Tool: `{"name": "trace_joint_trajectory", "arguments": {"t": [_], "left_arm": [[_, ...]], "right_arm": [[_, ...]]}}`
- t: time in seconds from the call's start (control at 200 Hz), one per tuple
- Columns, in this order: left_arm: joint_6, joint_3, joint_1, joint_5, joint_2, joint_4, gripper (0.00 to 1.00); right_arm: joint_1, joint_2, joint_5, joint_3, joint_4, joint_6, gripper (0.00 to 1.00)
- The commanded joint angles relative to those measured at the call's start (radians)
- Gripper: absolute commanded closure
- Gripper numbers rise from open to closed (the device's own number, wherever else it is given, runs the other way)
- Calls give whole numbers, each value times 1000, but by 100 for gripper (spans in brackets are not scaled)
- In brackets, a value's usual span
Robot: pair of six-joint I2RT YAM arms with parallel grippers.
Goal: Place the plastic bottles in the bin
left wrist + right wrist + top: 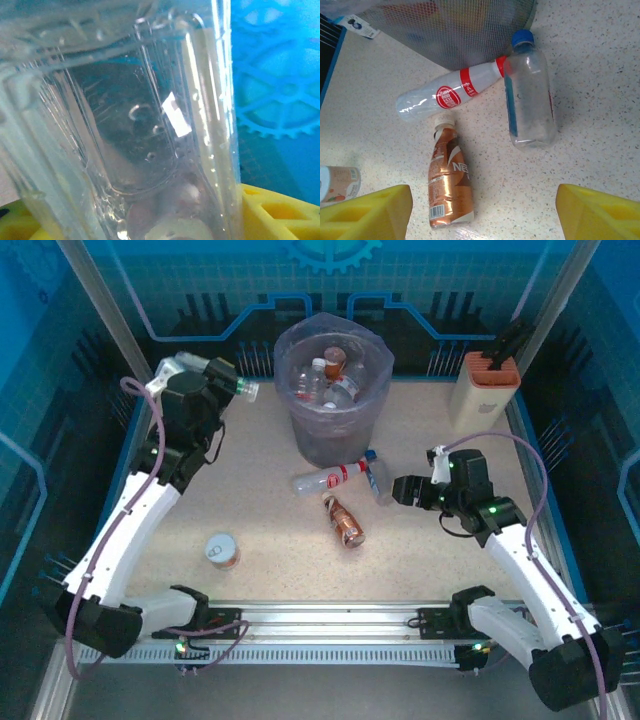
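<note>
While hanging over the right half of the surface [250, 510], spread wide with nothing between: right gripper [485, 215], yellow fingers [370, 210] cut off at the lower corners of its wrist view. Toward the near-left part, short tin [222, 551] with pale top, standing, well apart from the rest. Near the middle, copper-brown bottle [344, 521] flat on its side, long axis near to far, pale cap toward the far edge and slightly left, shiny foil-like wrap. Just beyond, clear bottle with red label [328, 478] on its side, long axis left to right, red cap to the right, touching or almost touching the shoulder of the blue-capped clear bottle [376, 483]; cannot tell which. That one also flat, long axis near to far, blue cap toward the bin [300, 435] and close to its foot. Bin at the middle of the far edge: tall round grey bucket, translucent purplish bag over the rim, several plastic bottles [330, 375] piled inside, red and white caps showing, count hard to make out. At the far-left corner, left gripper [210, 375] closed on a green-capped clear bottle [240, 386], held level, cap toward the bin; in the left wrist view too close, blurred, both ends cut off. At the far-right corner, beige block [483, 390] with orange slotted top.
</note>
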Motion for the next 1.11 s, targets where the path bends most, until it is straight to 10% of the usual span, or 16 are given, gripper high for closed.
{"name": "trace_joint_trajectory", "arguments": {"t": [0.0, 0.355, 0.831, 1.101], "left_arm": [[235, 115, -48, -1, 86, 33, 78], [376, 426, -152, 205, 415, 36, 92], [352, 1036, -227, 339, 944, -249, 83], [351, 1115, -227, 353, 1018, -269, 34]], "right_arm": [[-16, 3, 12, -31, 37, 21, 23], [-15, 4, 2, -81, 54, 37, 23], [-14, -2, -6, -86, 32, 17, 23], [-14, -3, 7, -81, 12, -8, 23]]}}
